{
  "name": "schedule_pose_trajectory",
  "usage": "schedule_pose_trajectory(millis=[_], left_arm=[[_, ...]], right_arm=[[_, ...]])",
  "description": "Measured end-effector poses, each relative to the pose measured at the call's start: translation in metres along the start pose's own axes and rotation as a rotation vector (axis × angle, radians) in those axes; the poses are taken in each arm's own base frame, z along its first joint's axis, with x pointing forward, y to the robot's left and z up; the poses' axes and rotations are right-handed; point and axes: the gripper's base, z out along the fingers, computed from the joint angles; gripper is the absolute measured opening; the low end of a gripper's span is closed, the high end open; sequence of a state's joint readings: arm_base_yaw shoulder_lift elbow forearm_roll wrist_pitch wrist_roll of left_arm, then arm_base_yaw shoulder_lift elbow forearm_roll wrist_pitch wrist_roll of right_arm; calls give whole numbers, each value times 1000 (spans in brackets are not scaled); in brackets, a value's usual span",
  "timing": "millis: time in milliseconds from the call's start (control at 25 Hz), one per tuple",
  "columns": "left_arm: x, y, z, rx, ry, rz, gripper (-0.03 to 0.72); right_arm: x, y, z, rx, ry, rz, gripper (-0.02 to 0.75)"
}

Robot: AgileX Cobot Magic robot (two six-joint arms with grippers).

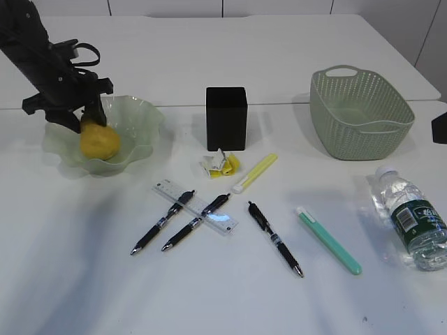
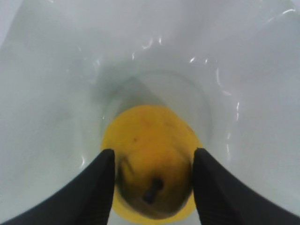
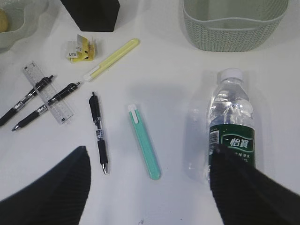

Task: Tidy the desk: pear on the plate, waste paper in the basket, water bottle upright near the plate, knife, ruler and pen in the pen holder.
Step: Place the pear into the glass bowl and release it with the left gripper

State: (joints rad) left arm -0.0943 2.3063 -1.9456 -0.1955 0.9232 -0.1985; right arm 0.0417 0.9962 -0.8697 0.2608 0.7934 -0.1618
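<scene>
Pear (image 1: 98, 142) rests in the plate (image 1: 143, 118), left end effector (image 2: 152, 180) straddling it, grip indeterminate; beyond the plate, bottle (image 1: 413, 218) lies flat, paper (image 1: 220, 165), ruler (image 1: 196, 206), pens unsorted; right end effector (image 3: 150, 187) wide, empty.

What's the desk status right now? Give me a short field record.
pear: in the plate, left gripper fingers on either side of it
water bottle: lying on its side, right of table
basket: nothing visible inside
waste paper: on the table before the pen holder
ruler: on the table, two pens across it
right gripper: open, above the table
</scene>
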Motion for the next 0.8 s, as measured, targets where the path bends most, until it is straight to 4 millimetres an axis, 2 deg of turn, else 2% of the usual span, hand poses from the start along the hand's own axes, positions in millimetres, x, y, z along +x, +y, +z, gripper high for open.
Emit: schedule_pose_trajectory(millis=[240,440,600,800], left_arm=[[0,0,0,0,0,0,498],[0,0,-1,2,-2,-1,528],[-3,-4,-14,11,-28,3,532],[-8,-11,-48,32,-92,17,533]], right_arm=[[-1,0,0,2,-11,0,586],[-1,0,0,1,-9,0,586],[-1,0,0,1,-9,0,586],[-1,0,0,1,-8,0,586]])
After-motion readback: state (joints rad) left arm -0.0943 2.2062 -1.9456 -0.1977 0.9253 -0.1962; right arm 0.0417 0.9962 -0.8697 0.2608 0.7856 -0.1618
